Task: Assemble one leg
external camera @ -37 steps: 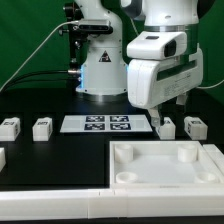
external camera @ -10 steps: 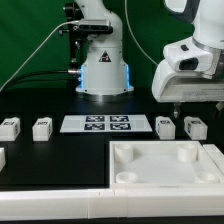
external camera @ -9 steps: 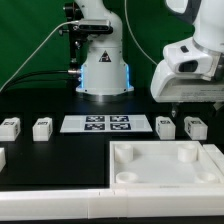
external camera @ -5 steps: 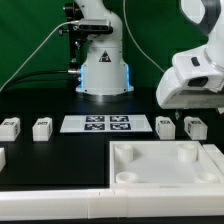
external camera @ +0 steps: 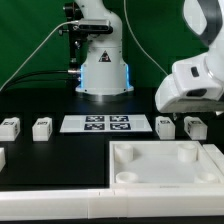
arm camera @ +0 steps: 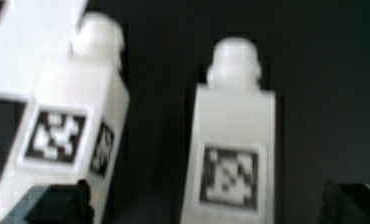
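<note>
Step in hand: reaching for a leg. Nothing is held, so I judge the task barely begun.
Tool: the tool point(external camera: 180, 116) hangs above the row of legs, its fingers point(arm camera: 54, 205) spread wide and empty.
Leg: the leg point(arm camera: 235, 135) lies flat, tag upward, on the desk point(external camera: 60, 150), near the desk's edge at the exterior view's right and behind the tray point(external camera: 118, 160).
Leg and tool: the wrist view shows the leg between the two fingertips, touching neither.
Neighbour: a second leg point(arm camera: 72, 110) lies just beside it, close to one fingertip.
Next move: a straight descent, one finger entering the gap between the two legs, then closing on the leg's sides.
</note>
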`<state>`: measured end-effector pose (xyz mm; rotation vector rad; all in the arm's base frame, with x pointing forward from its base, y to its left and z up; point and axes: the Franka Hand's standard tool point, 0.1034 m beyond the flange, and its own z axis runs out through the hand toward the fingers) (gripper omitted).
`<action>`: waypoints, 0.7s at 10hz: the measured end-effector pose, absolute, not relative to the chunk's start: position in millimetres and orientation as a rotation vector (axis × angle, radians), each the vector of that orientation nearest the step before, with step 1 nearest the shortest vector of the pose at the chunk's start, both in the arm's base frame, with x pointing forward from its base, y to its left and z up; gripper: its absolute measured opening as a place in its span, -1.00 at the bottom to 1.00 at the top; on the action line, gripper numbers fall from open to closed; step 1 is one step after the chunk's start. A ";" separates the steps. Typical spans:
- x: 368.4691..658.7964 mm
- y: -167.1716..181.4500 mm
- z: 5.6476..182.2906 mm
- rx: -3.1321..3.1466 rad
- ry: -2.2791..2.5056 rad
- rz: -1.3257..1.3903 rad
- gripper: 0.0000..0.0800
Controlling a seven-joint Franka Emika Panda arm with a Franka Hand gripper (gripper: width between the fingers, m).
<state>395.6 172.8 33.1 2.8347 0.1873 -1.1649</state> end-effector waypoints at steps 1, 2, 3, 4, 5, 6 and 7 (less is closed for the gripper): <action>402.1 177.1 28.4 2.794 0.192 -1.248 0.62; 404.7 179.0 26.1 2.788 0.191 -1.261 0.62; 404.2 179.7 26.1 2.787 0.194 -1.260 0.62; 403.9 180.3 26.1 2.786 0.196 -1.260 0.62; 403.5 180.8 24.9 2.787 0.197 -1.258 0.62; 401.3 180.1 23.0 2.780 0.197 -1.271 0.62; 396.9 178.7 18.9 2.754 0.196 -1.315 0.62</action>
